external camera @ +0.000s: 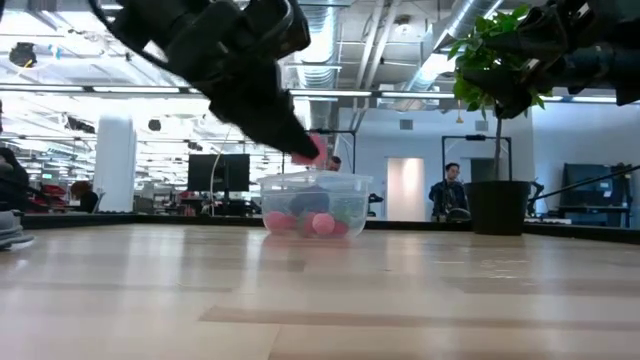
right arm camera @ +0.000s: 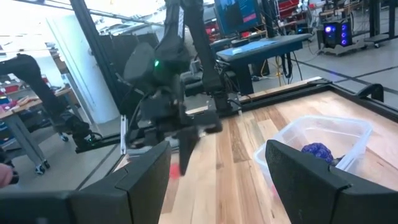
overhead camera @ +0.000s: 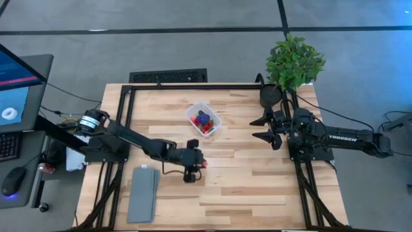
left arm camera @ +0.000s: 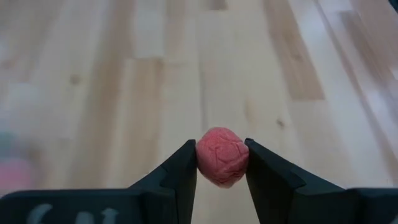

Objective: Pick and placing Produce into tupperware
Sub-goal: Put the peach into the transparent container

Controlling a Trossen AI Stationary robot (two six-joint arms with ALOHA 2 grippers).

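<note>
My left gripper (overhead camera: 203, 163) hangs above the middle of the table, shut on a small pink toy piece (left arm camera: 222, 157), a rounded lump with a netted surface. The clear tupperware (overhead camera: 203, 120) stands farther back on the table and holds red strawberries, pink pieces and a purple grape cluster (right arm camera: 319, 151). In the low view the tub (external camera: 315, 204) shows pink pieces at its bottom, and the held pink piece (external camera: 308, 152) is just above its rim line. My right gripper (overhead camera: 262, 128) waits open near the right side, raised above the table. My left gripper pinches the pink piece between its two fingertips (left arm camera: 185, 163), one finger on each side of its rounded body (left arm camera: 222, 163). The piece is lifted clear of the table. The fingers slant downward from the table's left side.
A flat grey slab (overhead camera: 143, 194) lies near the left near corner. A leafy potted plant (overhead camera: 294, 61) stands at the far right corner. A black frame (overhead camera: 193, 86) runs round the table's far and side edges. People and desks show in the room beyond.
</note>
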